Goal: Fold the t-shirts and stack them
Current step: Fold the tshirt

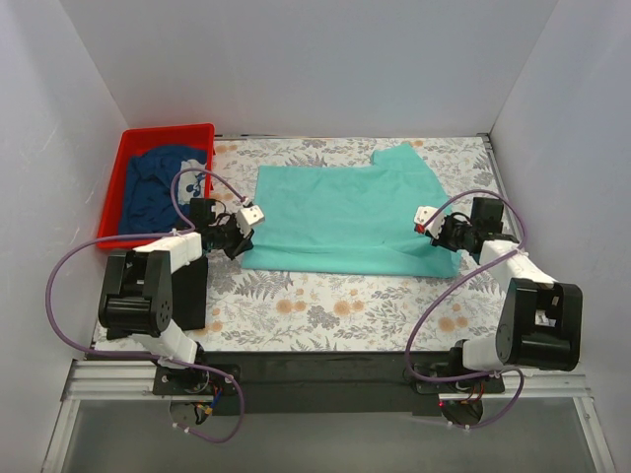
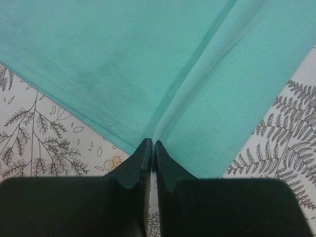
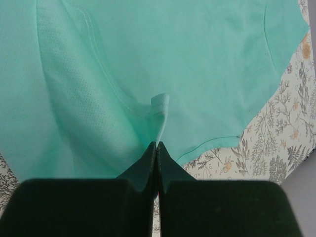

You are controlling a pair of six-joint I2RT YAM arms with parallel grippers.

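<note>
Teal cloth fills most of both wrist views. The teal t-shirt [image 1: 345,217] lies spread flat on the floral worktop [image 1: 325,305], stretched between your two pincers.

Your left pincer [image 2: 150,144] is clenched, its jaws pressed together on the shirt's stitched edge. A long crease runs away from the tips across the cloth, so the fabric looks pinched there and drawn lightly taut.

Your right pincer [image 3: 157,144] is clenched too. It grasps a small fold of hem, and a little tab of it stands up just ahead of the tips. Wrinkles fan out from that pinch.

Both grips sit at opposite ends of the shirt's near side. That placement probably lets the two arms lift that side together and carry it over the rest of the shirt in one even fold, without the middle sagging or twisting. The cloth is thin and limp, so a shallow pinch could slip once the weight comes on.

Beyond your left pincer, on its outer side and well apart from it, a navy t-shirt [image 1: 158,187] lies crumpled in a red bin [image 1: 168,130]. It is likely waiting its turn. A folded black shirt lies under your left arm, at the worktop's near left corner.
</note>
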